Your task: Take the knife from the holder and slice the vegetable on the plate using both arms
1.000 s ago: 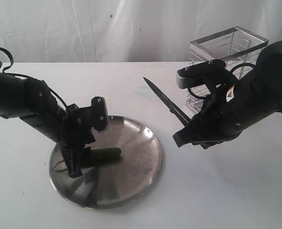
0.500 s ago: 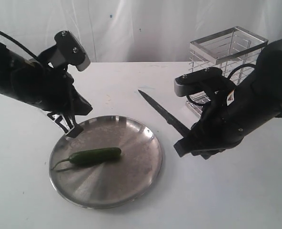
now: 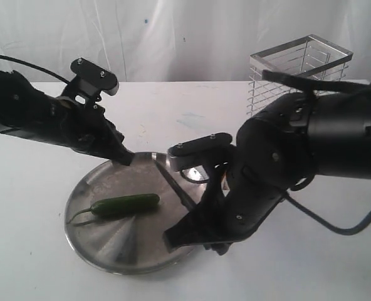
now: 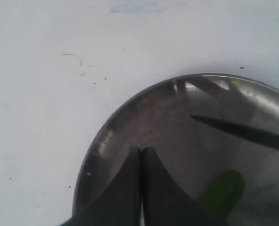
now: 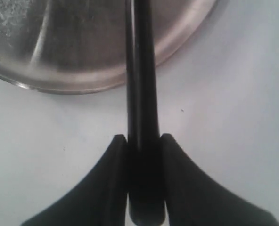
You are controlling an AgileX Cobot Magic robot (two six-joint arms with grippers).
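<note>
The dark-green chili pepper [image 3: 126,204] lies on the left half of the steel plate [image 3: 120,263]. My right gripper [image 3: 184,233] is shut on the knife's black handle [image 5: 143,179] by the plate's right rim. The knife's dark blade [image 3: 176,188] slants out over the plate, right of the pepper and apart from it. My left gripper [image 3: 124,157] is shut and empty, its tips at the plate's far left rim. In the left wrist view the shut left gripper [image 4: 141,149] hovers over the plate [image 4: 98,141], with the pepper's end [image 4: 223,190] and the blade tip [image 4: 238,133] beyond.
The wire holder [image 3: 298,69] stands at the back right, behind my right arm. The bulky right arm [image 3: 286,163] covers the plate's right edge. White tabletop [image 3: 41,251] surrounds the plate, with a white curtain behind.
My right arm swung left and down from beside the holder, bringing the knife over the plate. My left gripper, earlier on the pepper, rose off it and now sits low at the far rim.
</note>
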